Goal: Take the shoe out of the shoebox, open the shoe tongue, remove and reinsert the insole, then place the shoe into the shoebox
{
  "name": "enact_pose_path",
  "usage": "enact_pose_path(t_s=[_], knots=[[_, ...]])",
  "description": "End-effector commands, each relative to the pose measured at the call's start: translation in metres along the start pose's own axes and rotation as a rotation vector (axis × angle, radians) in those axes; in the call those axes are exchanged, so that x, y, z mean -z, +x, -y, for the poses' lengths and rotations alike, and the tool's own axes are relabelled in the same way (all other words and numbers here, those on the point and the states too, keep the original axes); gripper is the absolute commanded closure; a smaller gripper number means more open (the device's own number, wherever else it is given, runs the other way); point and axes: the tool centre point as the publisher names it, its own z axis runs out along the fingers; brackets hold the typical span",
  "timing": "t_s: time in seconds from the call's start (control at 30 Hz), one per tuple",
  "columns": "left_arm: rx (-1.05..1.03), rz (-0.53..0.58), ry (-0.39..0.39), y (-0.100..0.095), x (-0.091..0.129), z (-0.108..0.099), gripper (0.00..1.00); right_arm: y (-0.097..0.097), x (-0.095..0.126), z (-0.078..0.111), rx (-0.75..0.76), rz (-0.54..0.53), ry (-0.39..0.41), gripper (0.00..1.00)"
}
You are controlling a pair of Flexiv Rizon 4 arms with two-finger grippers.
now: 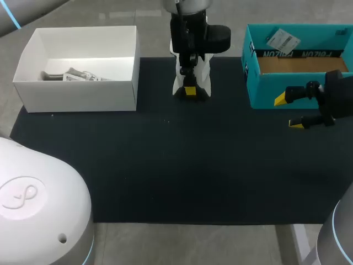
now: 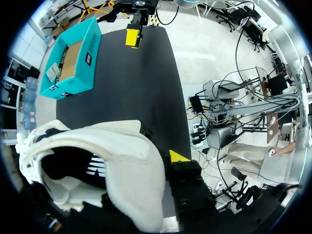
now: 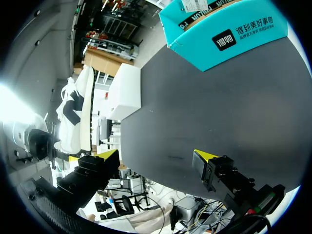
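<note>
A white shoe (image 1: 191, 74) with black inside is held up in the air above the back middle of the black mat (image 1: 176, 176). My left gripper (image 1: 190, 89) comes down from above and is shut on it. In the left wrist view the shoe (image 2: 97, 170) fills the space by the gripper; one yellow fingertip (image 2: 178, 156) shows against its side and the other is hidden. The teal shoebox (image 1: 292, 72) sits open at the back right and holds no shoe. My right gripper (image 1: 292, 111) hangs open just in front of it, with nothing between its fingers (image 3: 204, 157).
An open white box (image 1: 83, 88) with some white cables inside stands at the back left of the mat. From the right wrist, the teal shoebox (image 3: 229, 29) lies ahead and the white box (image 3: 127, 92) beyond the shoe (image 3: 75, 112).
</note>
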Motion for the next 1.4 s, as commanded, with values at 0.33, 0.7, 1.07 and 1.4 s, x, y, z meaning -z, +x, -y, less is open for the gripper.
enact_pose_path(t_s=[0.33,0.7,1.07,1.4], knots=[[0.035,-0.004,-0.070,-0.048,0.005,-0.090,1.00,0.001,-0.001,0.000,-0.002,0.004,-0.001,0.00],[0.108,-0.005,-0.107,-0.105,0.012,-0.149,1.00,0.001,-0.001,0.000,-0.002,0.004,-0.001,0.00],[0.166,-0.024,-0.090,-0.157,0.019,-0.212,1.00,0.001,-0.001,0.000,-0.002,0.004,-0.001,0.00],[0.099,-0.067,-0.087,-0.176,0.020,-0.257,1.00,0.001,-0.001,0.000,-0.002,0.004,-0.001,0.00]])
